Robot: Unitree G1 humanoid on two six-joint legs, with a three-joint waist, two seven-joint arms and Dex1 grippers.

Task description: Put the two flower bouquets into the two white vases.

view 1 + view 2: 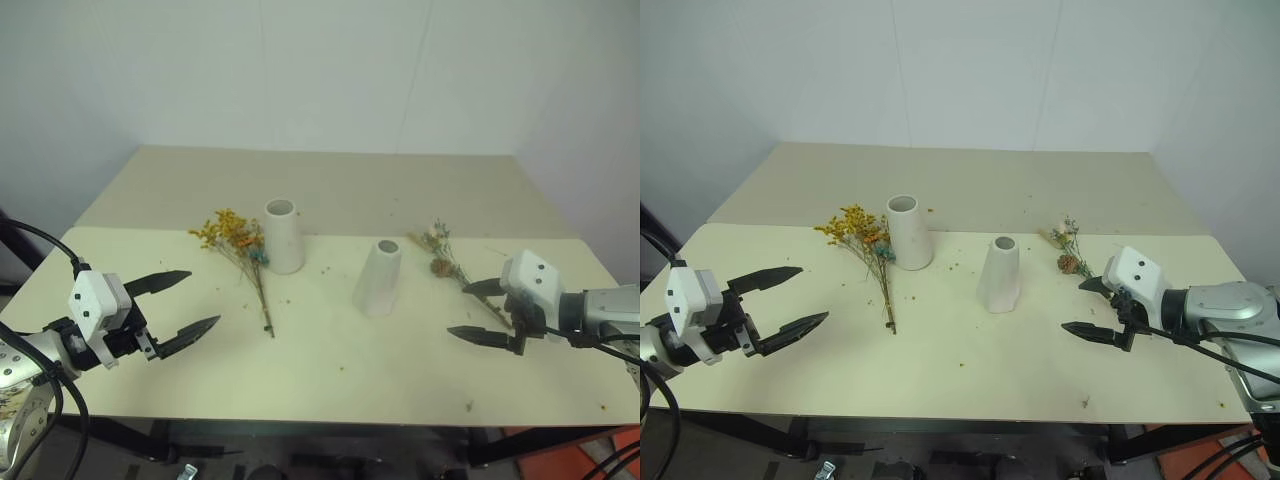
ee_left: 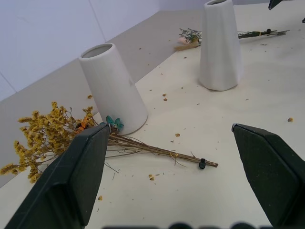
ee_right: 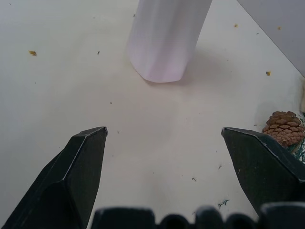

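The yellow-orange bouquet [image 1: 240,245] lies flat on the table, its stems pointing toward the front edge, just left of the cylinder vase [image 1: 283,235]. The cone-shaped vase [image 1: 379,277] stands upright near the table's middle. To its right lies the sparse bouquet [image 1: 445,258] with a brown pinecone [image 3: 284,128]. My left gripper [image 1: 180,304] hovers open at the front left, apart from the yellow bouquet [image 2: 52,135]. My right gripper [image 1: 478,311] hovers open at the front right, beside the sparse bouquet's stems. Both grippers hold nothing.
The cream table [image 1: 330,370] carries small scattered flower crumbs. A seam divides its near half from the far half [image 1: 330,180], which ends at a white wall. A red object [image 1: 600,460] sits below the front right corner.
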